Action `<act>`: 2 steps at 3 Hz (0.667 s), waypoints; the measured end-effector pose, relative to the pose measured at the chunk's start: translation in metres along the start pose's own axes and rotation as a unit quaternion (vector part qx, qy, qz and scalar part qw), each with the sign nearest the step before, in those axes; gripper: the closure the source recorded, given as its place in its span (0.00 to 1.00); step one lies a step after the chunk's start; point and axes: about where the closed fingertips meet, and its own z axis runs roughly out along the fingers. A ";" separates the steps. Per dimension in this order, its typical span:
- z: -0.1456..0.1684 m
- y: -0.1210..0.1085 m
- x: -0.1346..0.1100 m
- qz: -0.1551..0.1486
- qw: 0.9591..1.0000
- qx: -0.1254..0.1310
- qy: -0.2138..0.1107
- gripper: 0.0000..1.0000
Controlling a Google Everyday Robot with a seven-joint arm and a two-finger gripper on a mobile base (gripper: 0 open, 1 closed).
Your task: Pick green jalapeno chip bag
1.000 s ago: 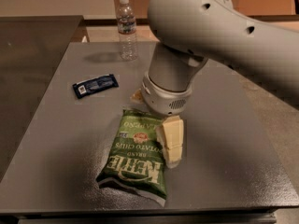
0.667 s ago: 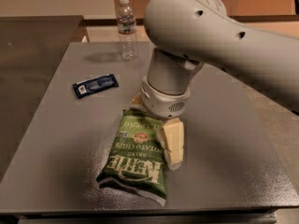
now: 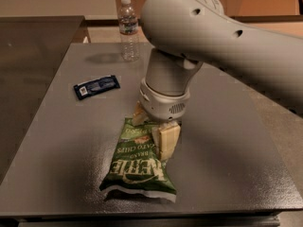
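Chip bag [image 3: 141, 167], green, lies on the grey table [image 3: 236, 164], toward its front edge, and its upper end is right under the tool. The gripper [image 3: 151, 137] points straight down from the thick pale wrist. Its two cream fingers [image 3: 166, 138] are spread apart rather than pinched: one rests over the top right part of the bag, the other stands at the bag's top left corner. The bag is only starting to buckle between them, so I judge it is not yet held.

The move turns on one relation. The bag's long axis runs from the gripper toward the near edge of the table, leaning slightly left, so most of the bag lies on the near side of the tool. Only the upper part sits between the fingers, and a squeeze here would catch that short end. The rest would hang below once lifted.

The big grey arm [image 3: 227, 37] arches in from the right, over the table's far half. A blue wrapped bar [image 3: 97, 86] lies well apart to the left, and a water bottle [image 3: 128, 30] stands at the far edge, both clear of the work.

Against a second ago, the wrist sits lower and the fingers are closer around the bag's top. The arm's upper link fills more of the view, and the bag has buckled a little, while the bar and bottle have not shifted.
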 end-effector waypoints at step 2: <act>-0.030 -0.007 -0.011 0.002 1.000 0.008 -0.012 0.87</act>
